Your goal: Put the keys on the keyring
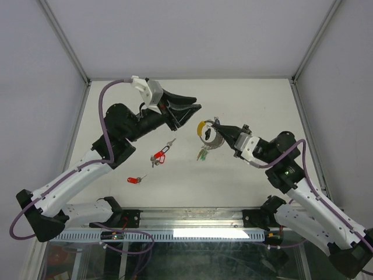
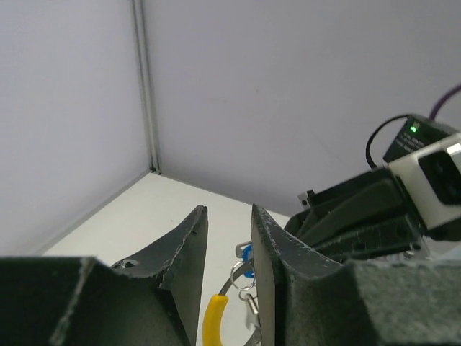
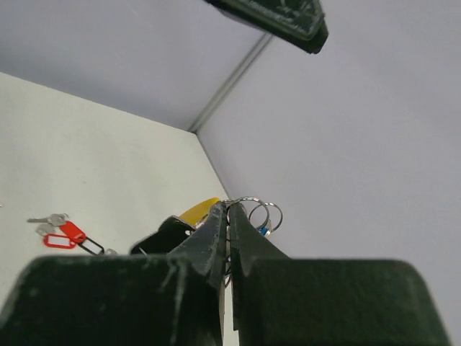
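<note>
My right gripper point(image 1: 216, 123) is shut on the keyring point(image 1: 214, 144), a silver wire loop held above the table. A yellow tag point(image 1: 201, 126) sits on it and a green-tagged key point(image 1: 202, 154) hangs below. In the right wrist view the shut fingertips point(image 3: 218, 216) pinch thin silver rings point(image 3: 265, 216), with the yellow tag point(image 3: 198, 209) beside them. My left gripper point(image 1: 197, 104) is open and empty, raised just left of the ring. Between its fingers point(image 2: 193, 238) the left wrist view shows the yellow tag point(image 2: 214, 317), a blue tag point(image 2: 247, 252) and a small ring point(image 2: 241, 277).
Three red-tagged keys lie on the white table, two point(image 1: 158, 156) near the middle and one point(image 1: 134, 180) nearer the front left. The first two also show in the right wrist view point(image 3: 61, 234). Grey walls close the table at the back and both sides.
</note>
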